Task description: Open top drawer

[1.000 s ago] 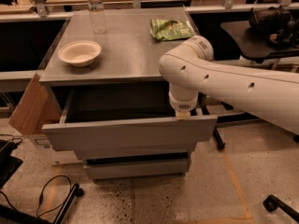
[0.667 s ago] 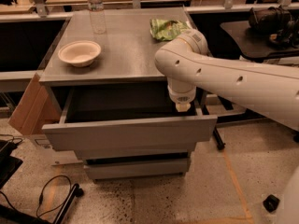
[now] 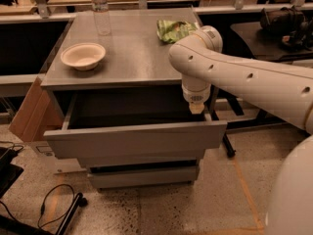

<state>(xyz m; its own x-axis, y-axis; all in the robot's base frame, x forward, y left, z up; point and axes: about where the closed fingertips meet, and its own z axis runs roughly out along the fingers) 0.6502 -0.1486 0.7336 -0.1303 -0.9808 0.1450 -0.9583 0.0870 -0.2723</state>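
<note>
1. Since a second ago your hand (image 3: 196,106) has come up a little at the right end of the drawer opening. The top drawer (image 3: 132,142) has not shifted.
2. You are looking at a grey metal bench (image 3: 132,62) standing on a speckled floor (image 3: 161,209). An orange tape line (image 3: 244,190) runs across the floor to the right.
3. A brown cardboard sheet (image 3: 30,112) leans against the bench's left side. A black cable (image 3: 51,207) loops on the floor in front of it.
4. On the bench top, a pale bowl (image 3: 83,56) sits upright near the left edge. A clear water bottle (image 3: 100,9) stands at the back. A crumpled green bag (image 3: 173,30) lies at the back right, partly behind your white arm (image 3: 244,77).
5. The top drawer is pulled well out from under the bench top, its flat grey front facing you. Its tray is in deep shadow, so you cannot tell what is in it.
6. Two lower drawer fronts (image 3: 142,168) sit beneath it, both set further back.
7. Your hand points downward from the arm's end, just behind the top drawer's front panel near its right corner. It is clenched; it cannot be told from here whether it touches the panel.
</note>
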